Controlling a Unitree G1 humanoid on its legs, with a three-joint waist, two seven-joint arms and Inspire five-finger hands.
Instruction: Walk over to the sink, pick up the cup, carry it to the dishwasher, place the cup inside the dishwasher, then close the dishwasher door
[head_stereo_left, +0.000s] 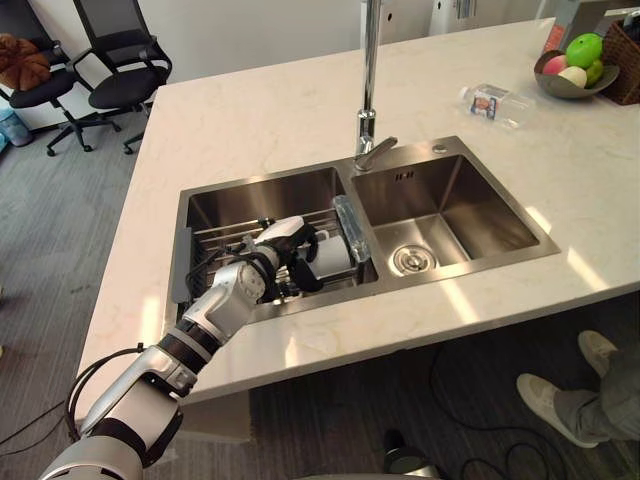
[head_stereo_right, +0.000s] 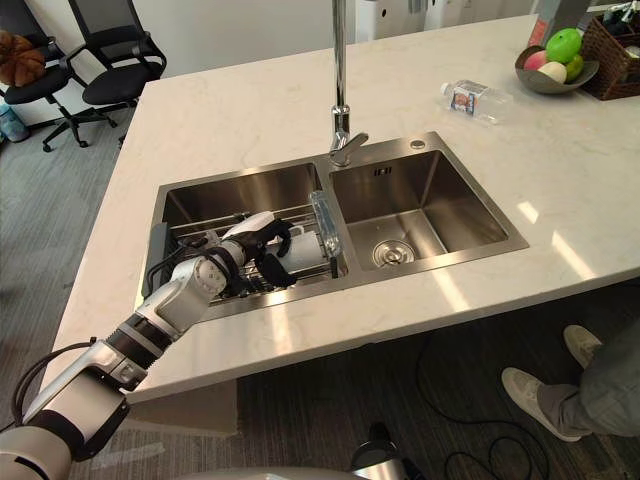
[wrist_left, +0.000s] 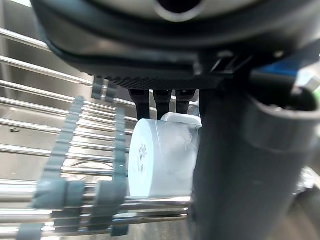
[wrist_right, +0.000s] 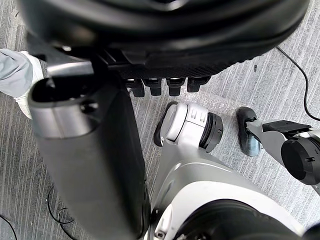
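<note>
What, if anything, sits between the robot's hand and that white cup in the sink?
Nothing visible does. The left hand is right on the cup, its fingers curled over it where it lies on its side on the wire rack in the sink's left basin.

on my feed the left arm (head_stereo_left: 190, 340) is silver-grey, built in rounded segments with black bands at the joints. the left hand (head_stereo_left: 283, 245) is dark, with a pale silver-white shell over its back. up close the right hand (wrist_right: 165, 55) is black, with a finely ribbed strip above a row of dark fingers (wrist_right: 175, 86) and a thick, matt grey thumb (wrist_right: 95, 160).
</note>
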